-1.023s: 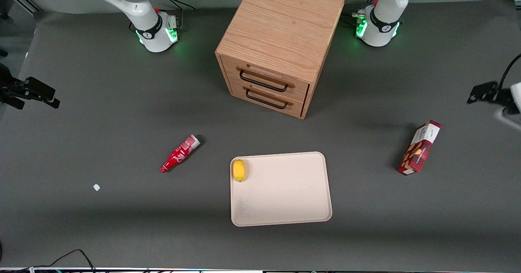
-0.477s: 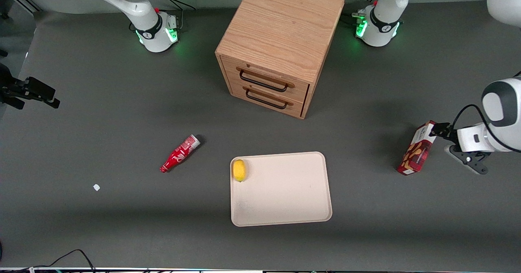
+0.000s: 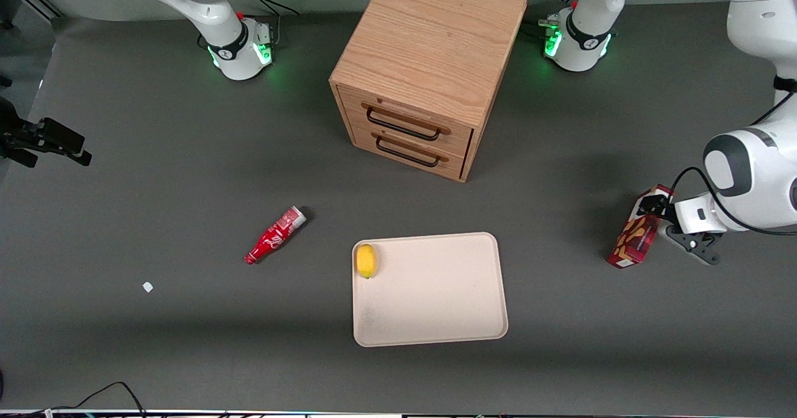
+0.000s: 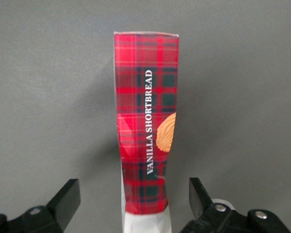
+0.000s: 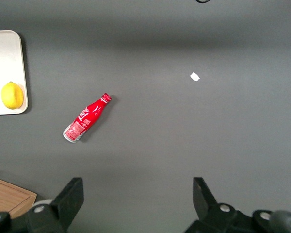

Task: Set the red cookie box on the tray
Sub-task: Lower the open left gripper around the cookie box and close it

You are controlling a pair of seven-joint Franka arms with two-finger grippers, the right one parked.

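1 red cookie box point(image 4: 146, 126), lettered "VANILLA SHORTBREAD", between parted hand point(image 4: 131, 204) fingers.

Grey table point(image 3: 155, 175) carries cabinet point(image 3: 423, 75); tray point(image 3: 436, 306) (holding a lemon point(image 3: 366, 260)); soda bottle point(image 3: 274, 235); red cookie box point(image 3: 636, 240); gripper point(image 3: 654, 209) above.

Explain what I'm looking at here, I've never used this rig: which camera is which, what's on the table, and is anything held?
Two robot arms stand at a grey table. The wide picture faces them. The close-up comes from the working arm's wrist, the last one from the parked arm's wrist. The working arm's hand is at the red cookie box, its open fingers on either side of the box without gripping, so nothing is held. The tray carries a lemon. A red soda bottle lies toward the parked arm's end. A wooden drawer cabinet stands farther from the front camera.
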